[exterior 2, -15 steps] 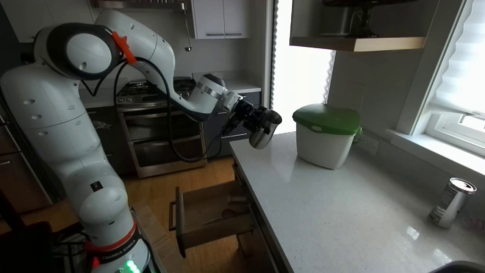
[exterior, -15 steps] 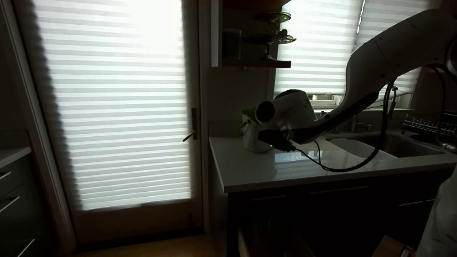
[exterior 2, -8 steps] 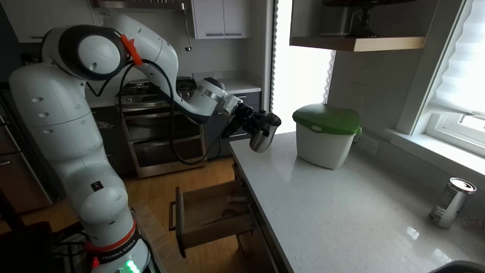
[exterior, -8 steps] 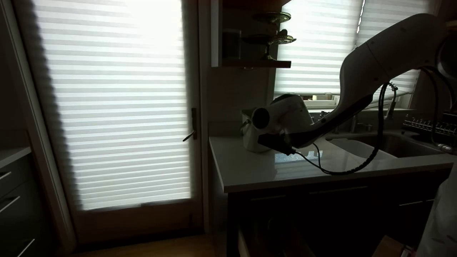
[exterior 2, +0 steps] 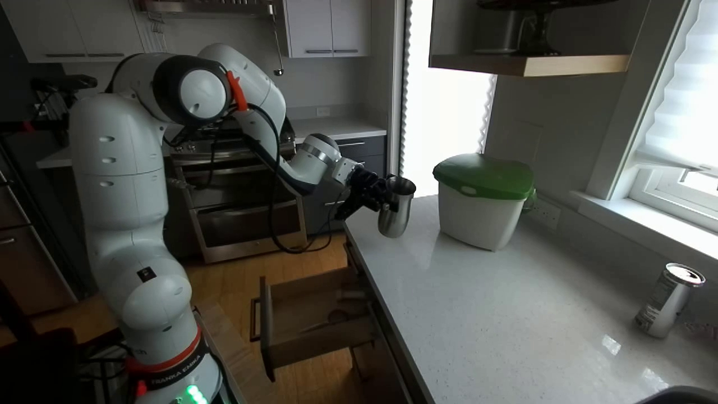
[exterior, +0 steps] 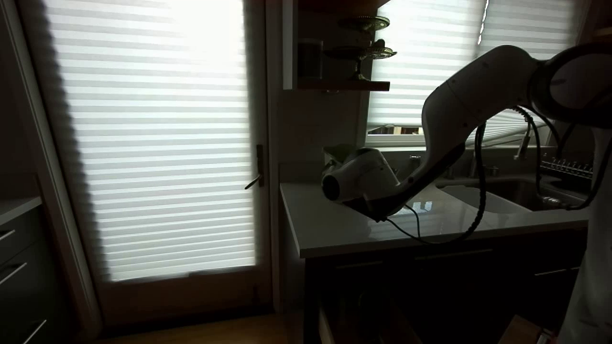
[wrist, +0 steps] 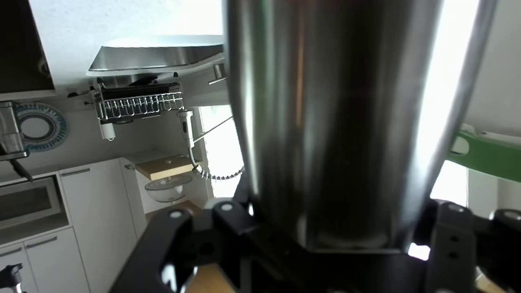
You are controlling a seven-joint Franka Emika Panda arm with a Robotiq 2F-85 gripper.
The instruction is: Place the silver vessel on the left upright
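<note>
Silver vessel (exterior 2: 396,217) was observed right of centre in an exterior view, slightly tilted, mouth up, its body pinched between the fingers (wrist: 452,242), flanked by both in the wrist view.

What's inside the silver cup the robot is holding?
In an exterior view, the silver cup shows only some inner wall below its rim. Its near side covers the bottom, so I can't tell if anything's there.

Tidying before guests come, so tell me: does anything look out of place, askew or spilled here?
Yes: the drawer under the counter stands open, jutting out where someone might bump it. The silver vessel appears slightly tilted, but the pincer holds it. I see no spill; the bright patches look like reflections.
</note>
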